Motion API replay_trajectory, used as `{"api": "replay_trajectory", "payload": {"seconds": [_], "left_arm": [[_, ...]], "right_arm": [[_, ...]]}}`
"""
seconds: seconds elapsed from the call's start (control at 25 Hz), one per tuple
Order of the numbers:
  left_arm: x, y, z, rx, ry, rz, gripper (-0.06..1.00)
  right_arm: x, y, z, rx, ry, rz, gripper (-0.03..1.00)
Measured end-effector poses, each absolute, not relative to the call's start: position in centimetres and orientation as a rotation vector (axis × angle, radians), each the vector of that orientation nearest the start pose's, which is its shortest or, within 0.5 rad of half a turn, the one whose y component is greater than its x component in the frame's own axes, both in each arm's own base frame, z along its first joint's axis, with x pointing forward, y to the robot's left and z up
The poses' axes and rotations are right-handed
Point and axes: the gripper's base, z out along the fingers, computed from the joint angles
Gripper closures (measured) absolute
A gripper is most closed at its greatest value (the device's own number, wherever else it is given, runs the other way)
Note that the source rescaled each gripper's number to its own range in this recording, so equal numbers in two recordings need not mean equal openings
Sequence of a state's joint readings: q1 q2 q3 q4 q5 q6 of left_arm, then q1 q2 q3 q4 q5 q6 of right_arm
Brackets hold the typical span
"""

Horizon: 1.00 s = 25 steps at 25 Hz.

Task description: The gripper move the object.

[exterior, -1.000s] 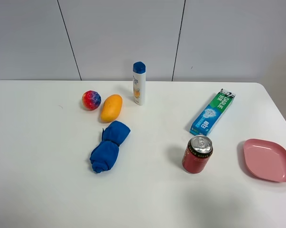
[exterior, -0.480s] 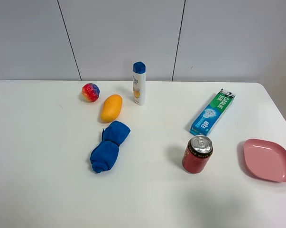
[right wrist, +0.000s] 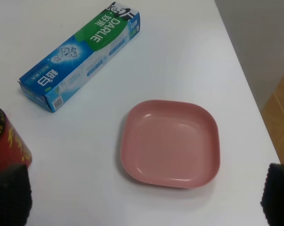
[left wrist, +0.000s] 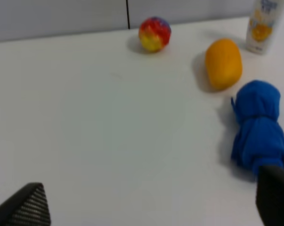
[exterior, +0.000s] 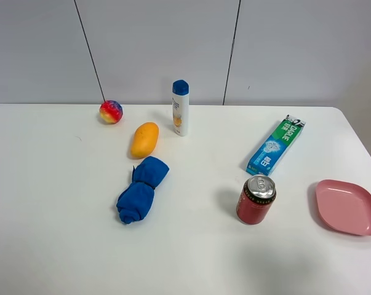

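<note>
Mottled ball-like fruit at the table's far edge by the wall, clear of the mango, blue rolled cloth and bottle; both grippers' jaws apart, empty

high camera looks down across the whole white table toward the wall. left wrist views ball, mango, cloth close; right wrist views pink plate, toothpaste box.
</note>
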<state>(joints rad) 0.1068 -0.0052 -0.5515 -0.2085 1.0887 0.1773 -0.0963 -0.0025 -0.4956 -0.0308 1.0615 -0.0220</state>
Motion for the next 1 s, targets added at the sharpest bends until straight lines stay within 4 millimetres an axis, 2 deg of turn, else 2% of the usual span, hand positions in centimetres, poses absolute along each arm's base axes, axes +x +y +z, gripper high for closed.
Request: {"api": "replay_trajectory", "payload": {"seconds": [0.24,0.48,0.76,1.0], "left_arm": [[-1.7,-1.5,28.3,0.098,2.091,-0.016,0.29],[-0.7,-1.2,28.0,0.054,2.033,-0.01,0.29],[-0.7,-0.6,28.0,-0.07,2.029,0.017,0.29],[-0.7,-0.4,28.0,-0.091,2.029,0.021,0.29]], "right_arm": [[-0.5,-0.2,27.6,0.077,2.047,-0.111,-0.03],[-0.5,-0.2,27.6,0.077,2.047,-0.111,-0.03],[-0.5,-0.2,27.6,0.077,2.047,-0.111,-0.03],[-0.5,-0.2,27.6,0.077,2.047,-0.111,-0.03]]}}
